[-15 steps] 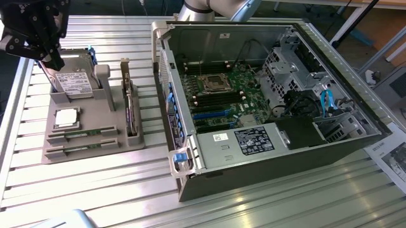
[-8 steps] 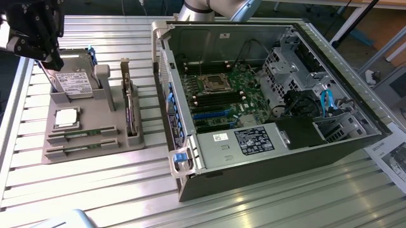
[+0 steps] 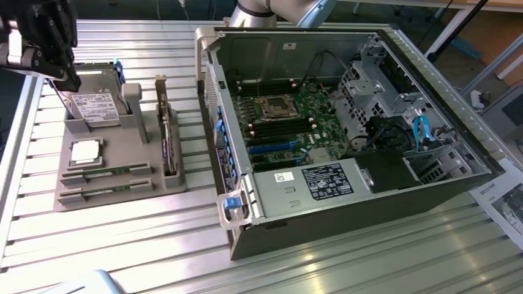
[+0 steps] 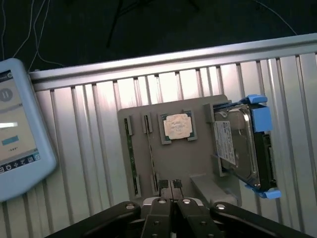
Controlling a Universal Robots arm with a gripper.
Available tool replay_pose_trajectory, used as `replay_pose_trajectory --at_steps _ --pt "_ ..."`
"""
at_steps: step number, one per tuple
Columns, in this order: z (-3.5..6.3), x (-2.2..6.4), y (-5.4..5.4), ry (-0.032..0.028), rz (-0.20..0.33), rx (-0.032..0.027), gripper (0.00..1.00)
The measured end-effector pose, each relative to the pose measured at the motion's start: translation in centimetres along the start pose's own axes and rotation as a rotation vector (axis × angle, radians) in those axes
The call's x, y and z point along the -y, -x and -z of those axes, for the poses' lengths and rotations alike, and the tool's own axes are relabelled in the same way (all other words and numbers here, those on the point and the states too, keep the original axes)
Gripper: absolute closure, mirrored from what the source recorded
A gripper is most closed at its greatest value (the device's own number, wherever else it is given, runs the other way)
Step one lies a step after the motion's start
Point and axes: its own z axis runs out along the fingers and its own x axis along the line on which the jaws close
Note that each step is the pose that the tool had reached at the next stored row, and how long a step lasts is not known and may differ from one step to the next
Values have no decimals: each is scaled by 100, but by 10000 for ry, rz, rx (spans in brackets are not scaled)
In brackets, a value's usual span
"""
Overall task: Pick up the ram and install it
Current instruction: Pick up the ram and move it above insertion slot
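Two green ram sticks [image 3: 105, 173] lie edge-up in slots at the front of a grey holder tray [image 3: 122, 131], on the exterior view's left. In the wrist view the same sticks [image 4: 131, 156] run side by side along the tray [image 4: 143, 173]. My black gripper [image 3: 68, 76] hangs above the tray's far end, over the hard drive and well away from the sticks. In the wrist view its fingertips [image 4: 171, 187] meet, shut on nothing. The open PC case [image 3: 343, 122] lies on the exterior view's right, its motherboard [image 3: 286, 116] and long memory slots exposed.
The tray also holds a hard drive [image 3: 97, 105] with blue rails, a square silver processor [image 3: 86, 152] and a dark expansion card [image 3: 169, 144] standing on edge. A light blue tablet [image 4: 15, 129] lies beside the tray. The slatted metal table [image 3: 122, 245] carries everything.
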Motion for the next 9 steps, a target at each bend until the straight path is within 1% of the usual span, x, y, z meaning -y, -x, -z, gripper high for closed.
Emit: replay_pose_trajectory --at_steps 4,7,9 --pt "0 0 0 0 16 0 90" --pt "-1 0 0 4 195 -8 90" --pt "0 0 0 5 219 -10 90"
